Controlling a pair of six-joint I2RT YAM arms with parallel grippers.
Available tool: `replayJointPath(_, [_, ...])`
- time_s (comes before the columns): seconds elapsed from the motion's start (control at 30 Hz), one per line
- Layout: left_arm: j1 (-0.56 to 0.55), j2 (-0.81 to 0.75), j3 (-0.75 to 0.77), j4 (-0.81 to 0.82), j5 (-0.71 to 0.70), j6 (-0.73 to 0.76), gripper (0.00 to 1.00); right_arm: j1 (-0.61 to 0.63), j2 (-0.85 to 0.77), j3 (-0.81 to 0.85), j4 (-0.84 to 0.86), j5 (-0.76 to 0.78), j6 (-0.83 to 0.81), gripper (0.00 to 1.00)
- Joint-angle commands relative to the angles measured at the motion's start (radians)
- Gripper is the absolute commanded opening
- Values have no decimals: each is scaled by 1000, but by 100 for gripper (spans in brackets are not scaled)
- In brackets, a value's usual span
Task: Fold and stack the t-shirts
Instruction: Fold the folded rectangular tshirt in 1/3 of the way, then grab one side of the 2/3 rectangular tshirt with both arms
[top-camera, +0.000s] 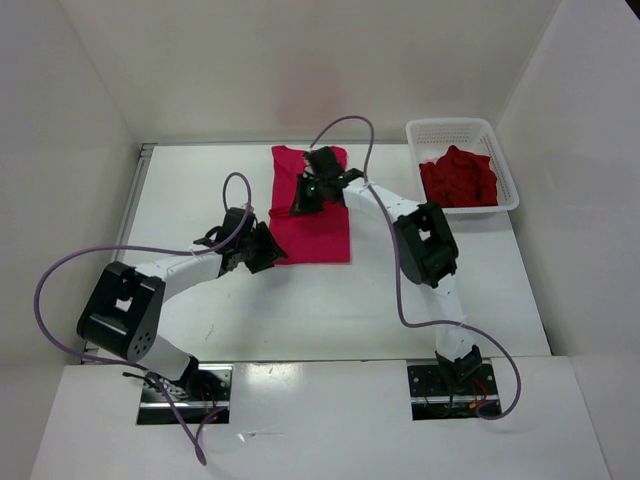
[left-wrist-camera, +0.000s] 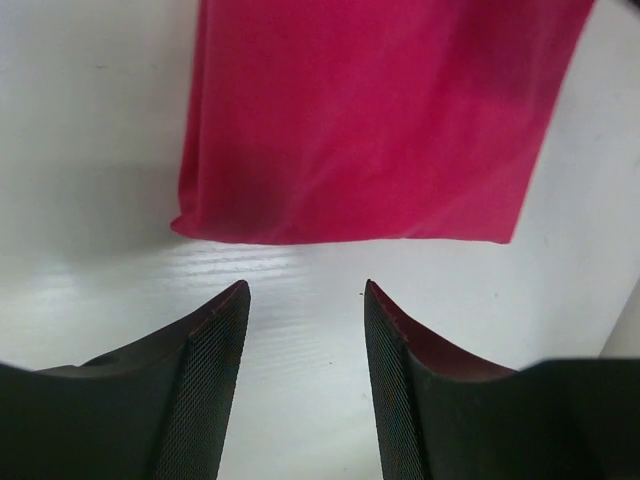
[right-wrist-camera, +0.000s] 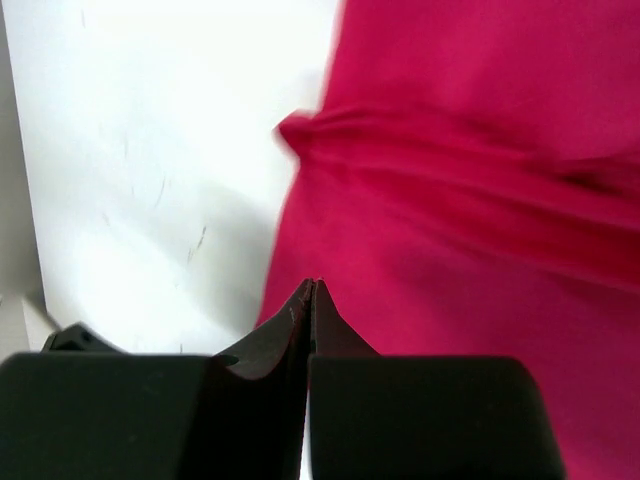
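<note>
The magenta-pink t-shirt (top-camera: 322, 230) lies flat on the table as a long folded strip. It also shows in the left wrist view (left-wrist-camera: 370, 120) and in the right wrist view (right-wrist-camera: 470, 200). My left gripper (top-camera: 272, 250) is open and empty, just off the strip's near left corner, with bare table between its fingers (left-wrist-camera: 305, 288). My right gripper (top-camera: 305, 195) is shut and hovers over the strip's left edge (right-wrist-camera: 313, 283); no cloth shows between its tips. The dark red t-shirt (top-camera: 458, 178) lies crumpled in the basket. The light pink t-shirt is out of view.
The white mesh basket (top-camera: 505, 165) stands at the back right of the table. White walls enclose the table on the left, back and right. A small crease (right-wrist-camera: 300, 130) shows at the shirt's left edge.
</note>
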Motion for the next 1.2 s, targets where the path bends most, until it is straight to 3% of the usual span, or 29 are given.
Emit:
replayJointPath(0.0, [0, 49, 1, 44, -16, -4, 57, 33, 96, 70, -4, -60, -15, 0])
replayJointPath(0.23, [20, 128, 15, 55, -16, -2, 59, 33, 275, 312, -100, -59, -15, 0])
replayJointPath(0.4, [42, 152, -21, 64, -6, -33, 60, 24, 338, 415, -118, -15, -3, 0])
replayJointPath(0.53, [42, 152, -42, 54, -6, -33, 60, 13, 389, 596, -158, 33, 8, 0])
replayJointPath(0.7, [42, 70, -62, 26, -16, -33, 65, 4, 449, 815, -253, 71, -3, 0])
replayJointPath(0.77, [72, 22, -62, 2, -26, -33, 66, 4, 449, 833, -329, 61, -12, 0])
replayJointPath(0.87, [145, -21, -88, 2, -10, -43, 66, 4, 340, 699, -324, 61, -33, 1])
replayJointPath(1.0, [198, -6, -104, 12, 10, -44, 66, -24, -23, 54, -16, 30, 11, 9])
replayJointPath(1.07, [198, 39, -91, 31, 37, -34, 64, -55, -175, -91, 41, 1, 34, 13])
replayJointPath(1.17, [198, 97, -70, 66, 75, -53, 58, -76, -321, -405, 96, 1, 50, 28])
